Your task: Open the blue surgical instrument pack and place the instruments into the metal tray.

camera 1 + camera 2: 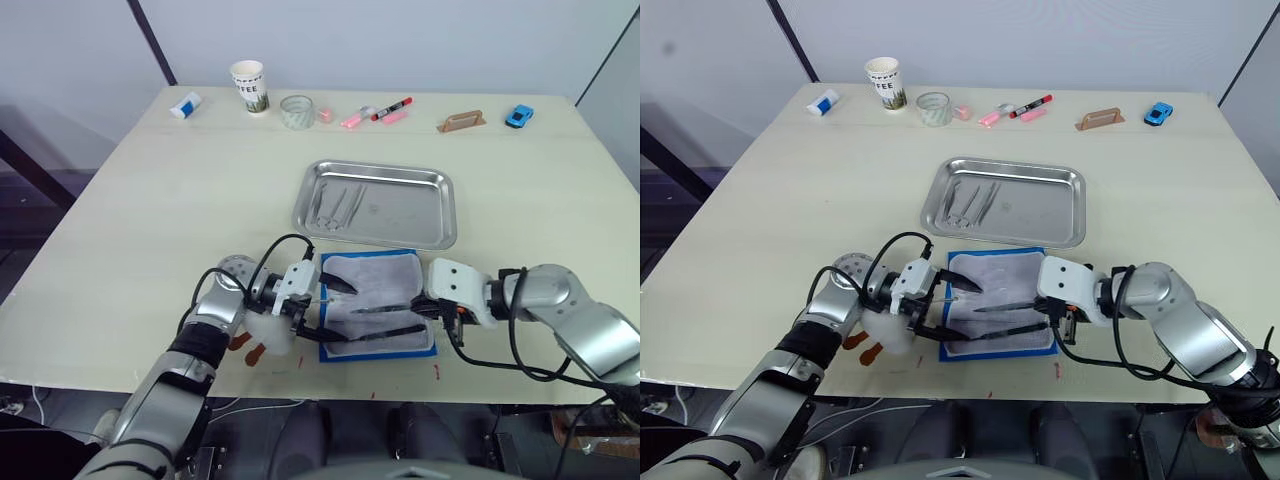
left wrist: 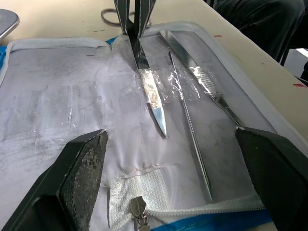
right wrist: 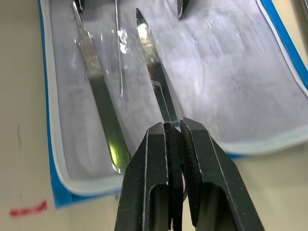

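The blue surgical instrument pack (image 1: pixel 385 280) lies unzipped and flat near the table's front edge, whitish lining up. Inside it lie a pointed scissors-like instrument (image 3: pixel 153 67), a flat scalpel handle (image 3: pixel 98 115) and a thin probe (image 3: pixel 119 53). My right gripper (image 3: pixel 174 127) is at the pack's right end, shut on the handle end of the pointed instrument. At the pack's left end my left gripper (image 2: pixel 178 183) is open, its fingers (image 2: pixel 82 178) straddling the lining just above it. Beyond the pack, the metal tray (image 1: pixel 420 215) holds a few instruments (image 1: pixel 335 205) at its left side.
Along the far edge stand a paper cup (image 1: pixel 250 86), a clear glass (image 1: pixel 297 110), pink items (image 1: pixel 352 120), a red-and-black marker (image 1: pixel 392 108), a wooden block (image 1: pixel 461 122) and a blue toy car (image 1: pixel 519 116). A white-and-blue item (image 1: pixel 185 105) lies far left.
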Controlling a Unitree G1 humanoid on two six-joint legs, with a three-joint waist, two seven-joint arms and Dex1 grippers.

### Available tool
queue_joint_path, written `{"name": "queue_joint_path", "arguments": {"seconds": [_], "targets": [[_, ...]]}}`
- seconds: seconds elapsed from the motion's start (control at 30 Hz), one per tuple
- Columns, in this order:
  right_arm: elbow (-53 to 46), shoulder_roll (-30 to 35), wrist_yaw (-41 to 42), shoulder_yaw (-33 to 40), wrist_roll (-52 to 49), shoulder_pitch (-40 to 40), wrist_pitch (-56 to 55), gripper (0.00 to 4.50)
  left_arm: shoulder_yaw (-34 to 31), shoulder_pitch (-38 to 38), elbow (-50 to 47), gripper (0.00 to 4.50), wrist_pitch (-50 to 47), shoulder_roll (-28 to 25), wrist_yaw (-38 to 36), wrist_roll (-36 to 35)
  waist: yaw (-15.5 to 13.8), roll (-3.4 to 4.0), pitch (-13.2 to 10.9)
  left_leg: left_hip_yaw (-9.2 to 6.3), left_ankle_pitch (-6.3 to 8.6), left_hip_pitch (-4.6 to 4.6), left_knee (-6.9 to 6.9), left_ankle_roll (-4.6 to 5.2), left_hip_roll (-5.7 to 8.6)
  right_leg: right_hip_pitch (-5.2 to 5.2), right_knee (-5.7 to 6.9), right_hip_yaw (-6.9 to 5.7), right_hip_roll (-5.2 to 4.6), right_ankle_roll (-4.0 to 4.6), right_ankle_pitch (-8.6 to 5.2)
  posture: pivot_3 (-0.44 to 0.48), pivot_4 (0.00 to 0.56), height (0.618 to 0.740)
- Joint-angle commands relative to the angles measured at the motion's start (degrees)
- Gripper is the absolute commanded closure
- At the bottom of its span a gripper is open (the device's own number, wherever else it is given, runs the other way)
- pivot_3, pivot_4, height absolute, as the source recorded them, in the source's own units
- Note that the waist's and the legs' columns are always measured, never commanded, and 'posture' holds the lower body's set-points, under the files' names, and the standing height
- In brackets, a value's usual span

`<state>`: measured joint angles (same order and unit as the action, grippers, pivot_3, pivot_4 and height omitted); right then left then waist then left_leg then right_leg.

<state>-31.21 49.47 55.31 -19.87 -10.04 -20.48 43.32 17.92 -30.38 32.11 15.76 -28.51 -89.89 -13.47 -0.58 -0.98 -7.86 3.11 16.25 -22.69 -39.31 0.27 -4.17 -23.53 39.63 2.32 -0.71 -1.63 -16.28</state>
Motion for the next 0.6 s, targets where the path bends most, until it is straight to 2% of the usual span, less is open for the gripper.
{"name": "queue_joint_path", "arguments": {"seconds": [0.03,0.6], "targets": [[-2.0,1.5,-0.4,4.7,-0.7,-0.3,-1.0,4.46,2.9,3.1,3.7,0.0,-0.7,0.3,-2.1,3.6,0.0,0.01,0.0,0.0,0.0,0.0,0.0,0.0,0.0,0.0,0.0,0.0,0.0,0.0,0.0,0.0,0.15,0.718],[0.3,8.2,3.0,16.4,-4.6,8.9,-8.2,4.46,2.5,3.2,3.7,0.0,-0.7,1.1,-2.6,1.8,-0.1,0.13,0.1,0.02,0.0,0.01,0.0,0.0,0.01,0.01,-0.02,0.03,-0.01,-0.01,0.0,0.0,0.15,0.718]]}}
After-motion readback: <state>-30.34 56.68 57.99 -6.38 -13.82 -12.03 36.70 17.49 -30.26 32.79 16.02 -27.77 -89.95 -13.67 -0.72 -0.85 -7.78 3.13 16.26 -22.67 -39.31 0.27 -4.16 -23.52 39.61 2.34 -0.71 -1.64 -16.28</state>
